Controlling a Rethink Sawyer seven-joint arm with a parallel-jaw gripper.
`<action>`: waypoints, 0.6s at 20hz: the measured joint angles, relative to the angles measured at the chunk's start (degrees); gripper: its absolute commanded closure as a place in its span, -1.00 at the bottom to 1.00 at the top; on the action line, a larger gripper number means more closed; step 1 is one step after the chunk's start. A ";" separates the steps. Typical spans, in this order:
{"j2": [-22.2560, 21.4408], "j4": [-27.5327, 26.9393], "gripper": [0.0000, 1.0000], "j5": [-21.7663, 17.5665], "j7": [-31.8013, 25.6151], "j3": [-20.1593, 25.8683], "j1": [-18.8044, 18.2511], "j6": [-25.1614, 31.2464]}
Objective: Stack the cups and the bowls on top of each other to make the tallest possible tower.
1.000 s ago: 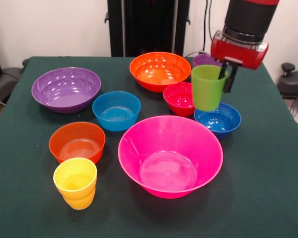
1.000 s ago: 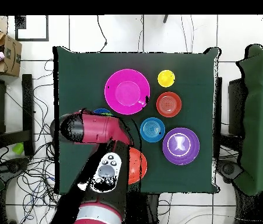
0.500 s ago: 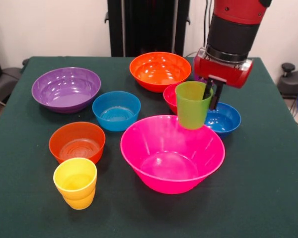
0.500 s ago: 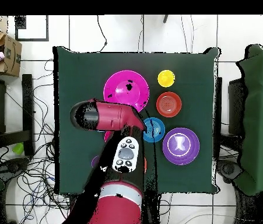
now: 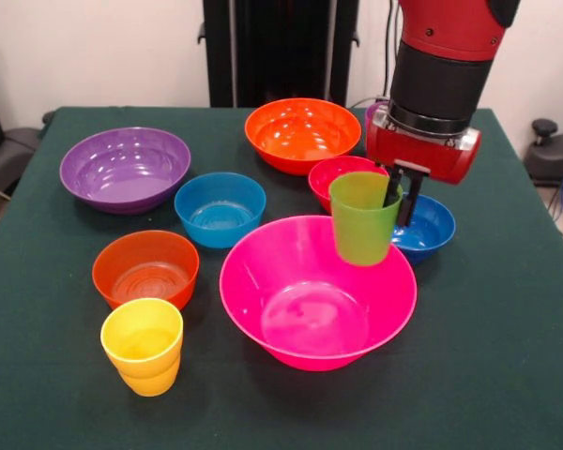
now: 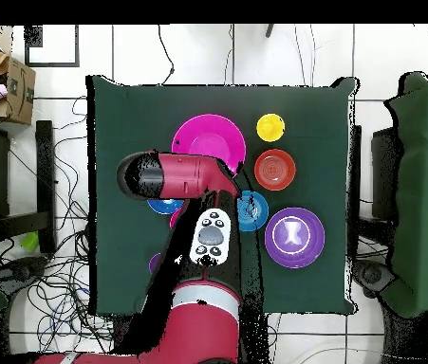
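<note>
The gripper pinches the rim of the lime green cup, with one finger inside the cup and one outside. The cup hangs upright in the air, over the far right rim of the big pink bowl. Behind the cup stands the red bowl, and beside it, under the gripper, the dark blue bowl. The big orange bowl is at the far side. The light blue bowl, big purple bowl, small orange bowl and yellow cup stand apart on the green table. In the overhead view the arm hides the cup.
</note>
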 measured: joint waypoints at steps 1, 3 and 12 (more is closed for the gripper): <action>0.02 -0.24 1.00 -0.20 0.00 0.22 -0.09 0.06; 0.01 -0.61 1.00 -0.65 0.00 0.71 -0.28 0.26; 0.02 -2.41 1.00 -3.24 0.00 3.49 -2.41 3.04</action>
